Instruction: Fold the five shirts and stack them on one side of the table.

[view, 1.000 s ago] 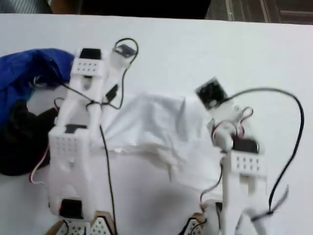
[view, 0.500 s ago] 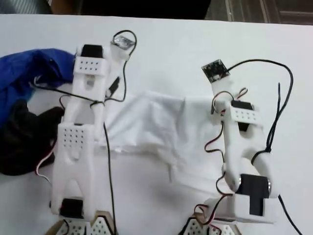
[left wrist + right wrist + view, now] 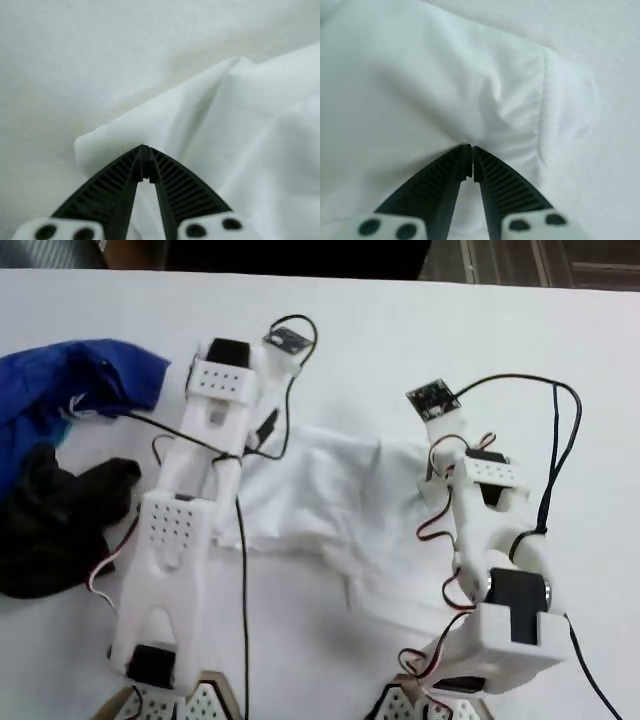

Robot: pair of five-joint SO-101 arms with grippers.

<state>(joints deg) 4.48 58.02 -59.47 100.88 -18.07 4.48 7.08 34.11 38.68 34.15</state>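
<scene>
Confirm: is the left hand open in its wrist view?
No, the left hand is shut, pinching a fold of the white shirt.

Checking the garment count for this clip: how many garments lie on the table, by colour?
white shirt: 1
blue garment: 1
black garment: 1 (a bunched heap, counted as one)
Total: 3

The white table (image 3: 400,330) is lit brightly and evenly in the high view, its surface nearly washed out at upper centre. Soft grey shadows are cast along the folds of the white shirt (image 3: 200,115) in both wrist views.
</scene>
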